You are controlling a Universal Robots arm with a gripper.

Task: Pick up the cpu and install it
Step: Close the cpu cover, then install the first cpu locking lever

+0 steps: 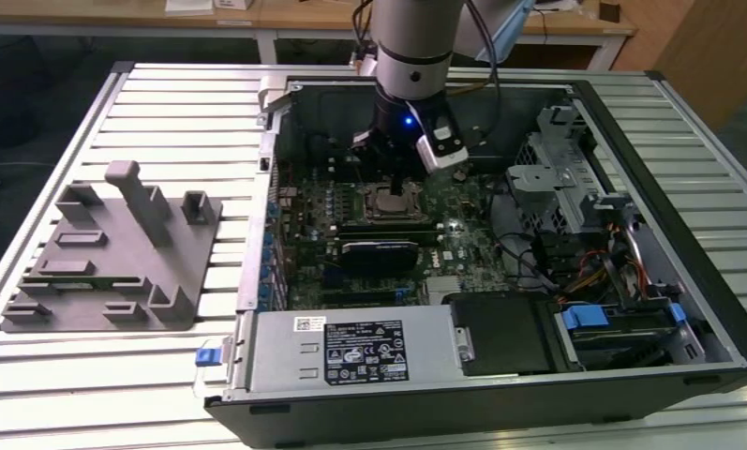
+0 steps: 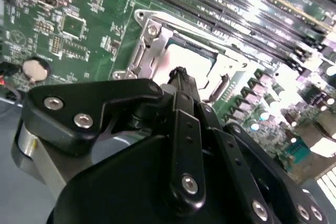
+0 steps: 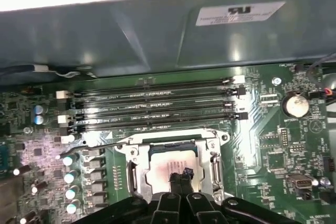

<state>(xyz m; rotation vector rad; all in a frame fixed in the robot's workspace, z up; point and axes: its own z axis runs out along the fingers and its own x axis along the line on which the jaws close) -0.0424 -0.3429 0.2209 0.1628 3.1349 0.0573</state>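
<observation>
PC case [image 1: 473, 412] lies open on the slatted table [image 1: 173, 122], twd the exterior view's right. Fixture tray [image 1: 111, 253] sits on the table at the exterior view's left, apart from the case. Inside: motherboard [image 1: 473, 234] on the case floor, power supply [image 1: 348, 347] along the near edge, drive cage [image 1: 555, 178] at the exterior view's right. The cpu [image 3: 163, 169] lies in its socket frame [image 3: 214, 156] on the board, w/ the gripper [image 3: 179, 176] directly over it, tips together. Memory slots [image 3: 157, 103] run between socket frame and case wall [image 3: 131, 35] — a coin cell [image 3: 295, 103] sits near one end of them. Square block [image 1: 380, 255] sits just nearer than the socket frame — desks [image 1: 286, 14] stand behind the table.
</observation>
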